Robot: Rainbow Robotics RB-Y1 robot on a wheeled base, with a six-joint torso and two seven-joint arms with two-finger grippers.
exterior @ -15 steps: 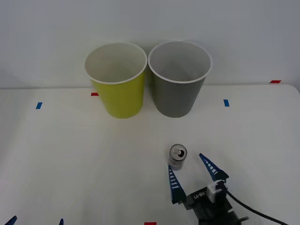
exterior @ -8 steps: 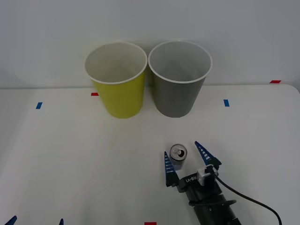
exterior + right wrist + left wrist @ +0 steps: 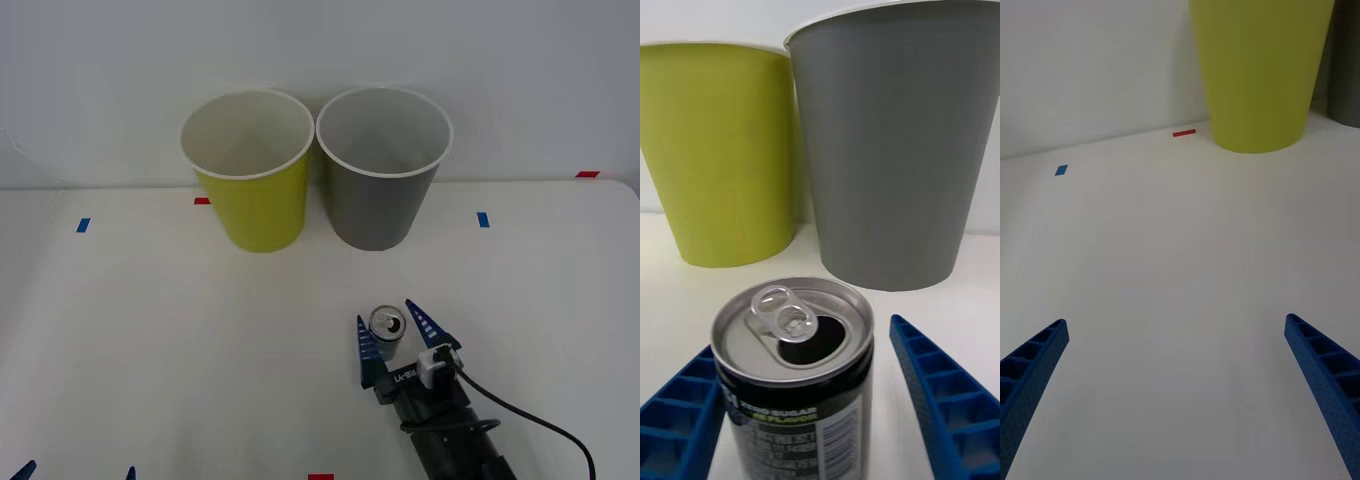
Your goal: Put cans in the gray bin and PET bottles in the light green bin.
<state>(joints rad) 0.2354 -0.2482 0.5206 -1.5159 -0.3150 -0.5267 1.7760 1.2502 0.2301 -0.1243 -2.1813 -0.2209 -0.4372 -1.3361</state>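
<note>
Can [image 3: 386,327] upright between open right hand [image 3: 395,338] fingers.

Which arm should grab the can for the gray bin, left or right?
Right. The right gripper already has its open fingers on either side of the can, with the gray bin straight beyond it. The left gripper sits open at the near left table edge, far from the can.

My right gripper [image 3: 398,332] has two blue ribbed tapering fingers [image 3: 944,390] on a black body with small white lettering, a white connector block and a black cable. My left gripper's [image 3: 1180,390] fingers are the same blue ribbed wedges.
</note>
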